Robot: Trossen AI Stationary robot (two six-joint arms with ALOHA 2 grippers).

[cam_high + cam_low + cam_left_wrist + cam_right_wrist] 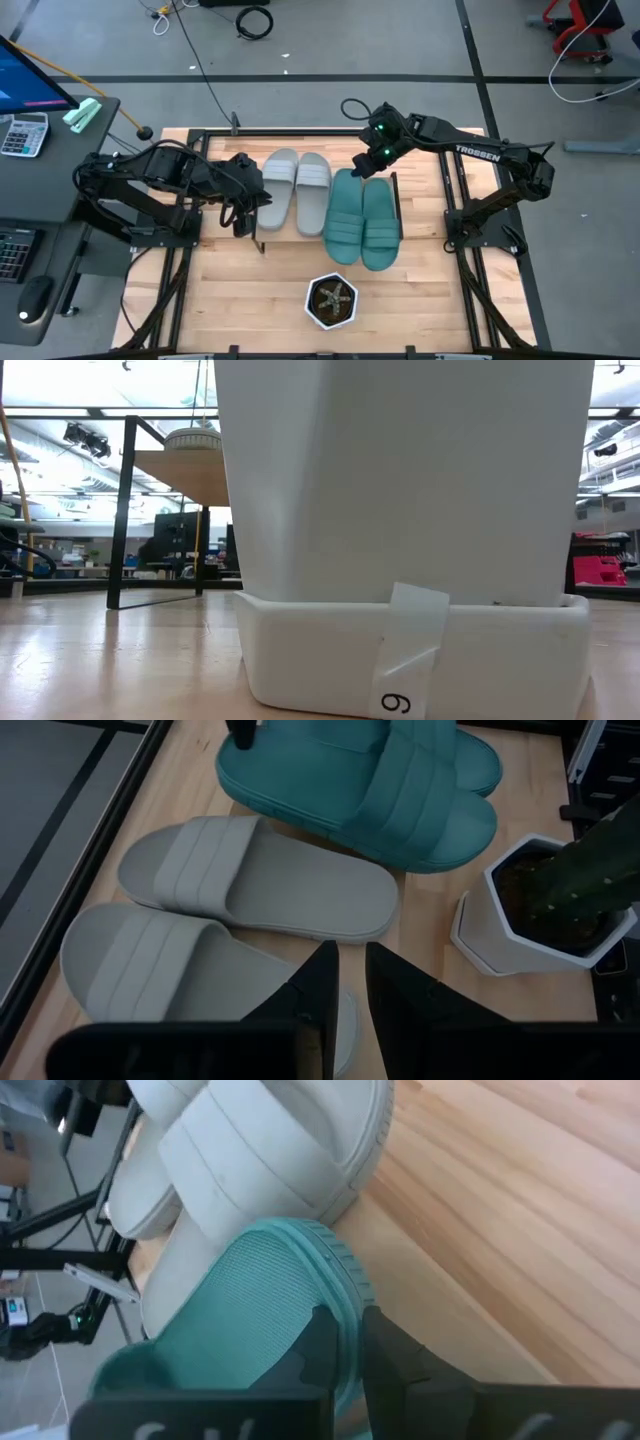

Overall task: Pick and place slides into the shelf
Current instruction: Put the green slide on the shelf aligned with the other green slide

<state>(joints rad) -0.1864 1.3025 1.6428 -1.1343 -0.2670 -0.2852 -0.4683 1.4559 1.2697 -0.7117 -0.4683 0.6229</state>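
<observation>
A grey concrete floor with loose cables surrounds the light wooden tabletop point(420, 300), and a desk with a monitor and calculator point(22, 133) stands off its left side.

Nearest on the table, centred at the near edge, sits a white hexagonal pot point(331, 302) holding a small dark-green plant point(333, 296) in dark soil; in the low view its wall fills most of the frame, with a strip of tape marked 9 point(408, 660) on its base tray.

Beyond it all four slides lie together on the shelf point(390, 225), whose light top board and thin black frame show around them. The two teal slides point(362, 218) sit right of centre, side by side and touching, reaching nearest the pot. The two light grey slides point(296, 190) lie just left of them, slightly farther back, also touching each other.

The left gripper point(243, 215) hangs at the left edge of the grey pair, its fingers point(318, 995) nearly pressed together with only a thin gap and nothing between them. The right gripper point(366, 166) is at the far end of the left teal slide, its narrow-set fingers point(322, 1342) pinching that slide's rim.
</observation>
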